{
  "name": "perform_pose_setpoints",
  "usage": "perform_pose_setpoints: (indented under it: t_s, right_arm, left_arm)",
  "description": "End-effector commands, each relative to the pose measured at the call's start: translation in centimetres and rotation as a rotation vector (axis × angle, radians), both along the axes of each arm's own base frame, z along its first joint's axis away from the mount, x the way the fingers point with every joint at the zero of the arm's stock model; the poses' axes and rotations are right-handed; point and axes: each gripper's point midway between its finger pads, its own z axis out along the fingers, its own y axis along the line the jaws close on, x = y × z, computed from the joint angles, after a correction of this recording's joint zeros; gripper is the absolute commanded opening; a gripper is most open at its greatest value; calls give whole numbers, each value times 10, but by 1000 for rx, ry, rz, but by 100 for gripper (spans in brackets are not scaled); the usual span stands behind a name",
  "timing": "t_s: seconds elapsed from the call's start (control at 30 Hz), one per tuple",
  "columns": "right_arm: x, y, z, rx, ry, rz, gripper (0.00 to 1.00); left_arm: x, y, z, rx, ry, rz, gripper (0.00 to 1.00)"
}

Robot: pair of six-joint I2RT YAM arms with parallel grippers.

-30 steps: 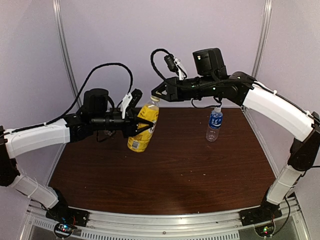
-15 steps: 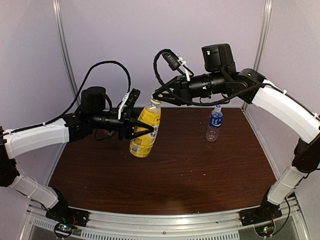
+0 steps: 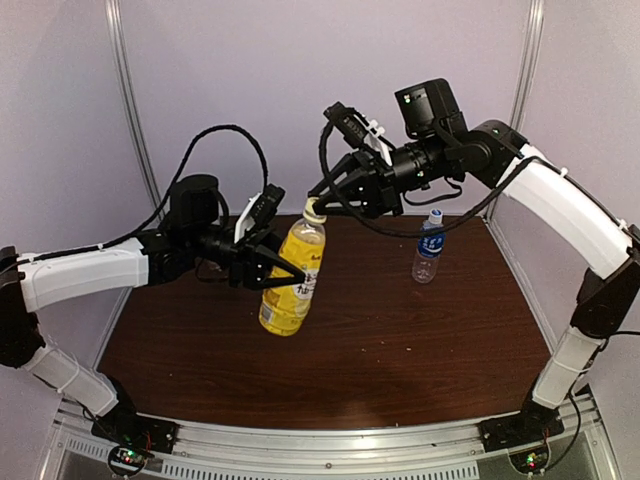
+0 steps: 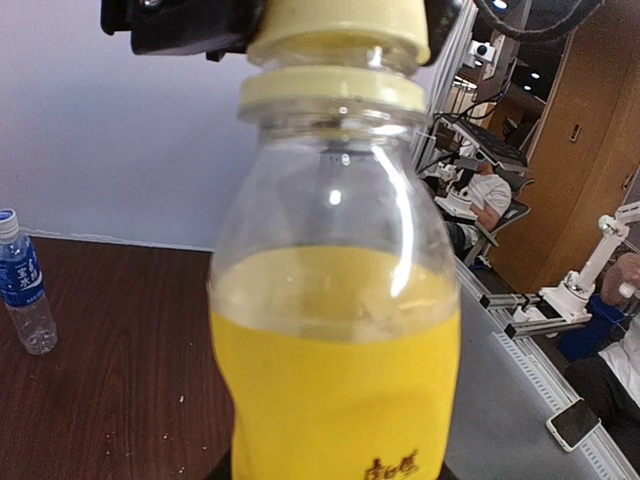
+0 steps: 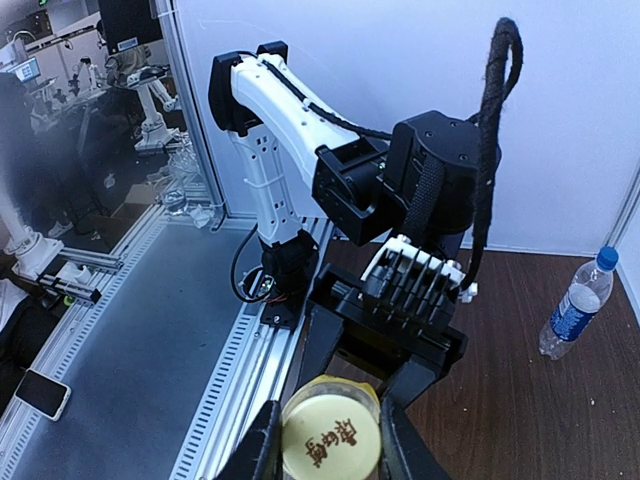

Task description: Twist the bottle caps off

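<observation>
My left gripper [image 3: 277,270] is shut on the body of the yellow-orange bottle [image 3: 290,278], holding it tilted above the table. That bottle [image 4: 335,380] fills the left wrist view, with its yellow cap [image 4: 340,25] at the top edge. My right gripper [image 3: 320,203] comes in from the right and is shut on the yellow cap [image 3: 313,208]. Seen from the right wrist, the cap [image 5: 330,440] sits between the two black fingers [image 5: 262,445]. A small clear bottle with a blue label [image 3: 429,248] stands upright at the back right, its blue cap [image 3: 435,213] on.
The brown table [image 3: 380,350] ends at a metal rail [image 3: 330,440] along the near side. White walls and corner posts [image 3: 130,110] close the back and sides. The clear bottle [image 5: 575,305] stands apart from both arms.
The right wrist has turned while gripping the yellow cap. The left arm and the yellow bottle have shifted slightly toward the near side.
</observation>
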Motion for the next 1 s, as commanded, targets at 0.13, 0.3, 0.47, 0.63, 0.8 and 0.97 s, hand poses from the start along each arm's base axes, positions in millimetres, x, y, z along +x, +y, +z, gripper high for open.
perform_pose_setpoints:
  t_s: [0.13,0.3,0.47,0.63,0.8,0.97]
  right_arm:
    - [9,-7,-10,-36,-16,-43,24]
    - [19,-7,-11,-32,2,-129,27]
    - [19,-9,-13,-32,12,-145,33]
    - [19,-8,-15,-36,22,-146,41]
    - [19,-9,-13,-32,21,-151,52]
    - [20,-13,-10,-23,22,-187,66]
  left_arm:
    - [-13,5,28,-98,-83,-61,36]
    - [-8,4,29,-96,-88,-30,36]
    - [-5,3,27,-91,-89,-9,36]
    - [-3,2,26,-87,-92,4,36]
    - [0,1,25,-81,-95,20,36]
    - [6,0,24,-71,-105,63,36]
